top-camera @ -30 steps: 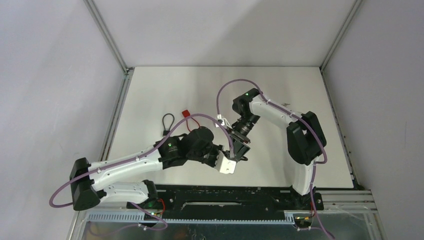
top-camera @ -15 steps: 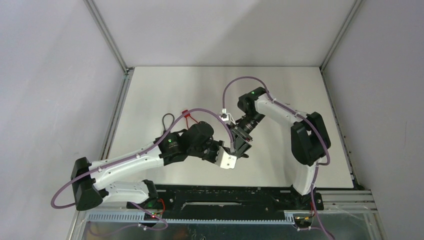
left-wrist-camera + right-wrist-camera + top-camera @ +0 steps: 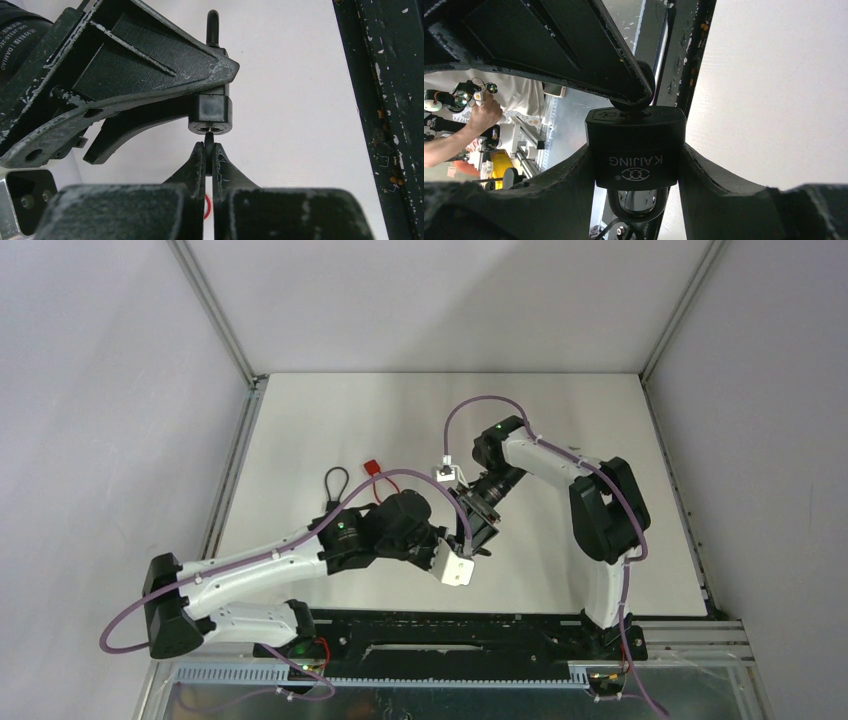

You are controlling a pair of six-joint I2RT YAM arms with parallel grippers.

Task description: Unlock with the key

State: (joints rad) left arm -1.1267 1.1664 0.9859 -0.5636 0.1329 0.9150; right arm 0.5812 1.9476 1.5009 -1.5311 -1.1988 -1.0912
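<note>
My right gripper (image 3: 634,160) is shut on a black padlock (image 3: 635,146) marked KAIJING, held off the table with its shackle toward the wrist. In the left wrist view the padlock (image 3: 210,113) shows keyhole end on. My left gripper (image 3: 209,150) is shut on the black head of the key (image 3: 209,159), whose blade sits in the keyhole. A red cord lies on the table behind the fingers. In the top view both grippers meet at the table's near middle, left (image 3: 452,548), right (image 3: 478,537).
A black cable loop (image 3: 335,482) and a red tag (image 3: 371,468) lie on the white table (image 3: 400,420) left of centre. The black base rail (image 3: 450,625) runs along the near edge. Frame posts stand at the back corners.
Both grippers shifted slightly while staying joined at the lock. The right wrist has rotated a little. The red tag and cable loop did not move on the table.
</note>
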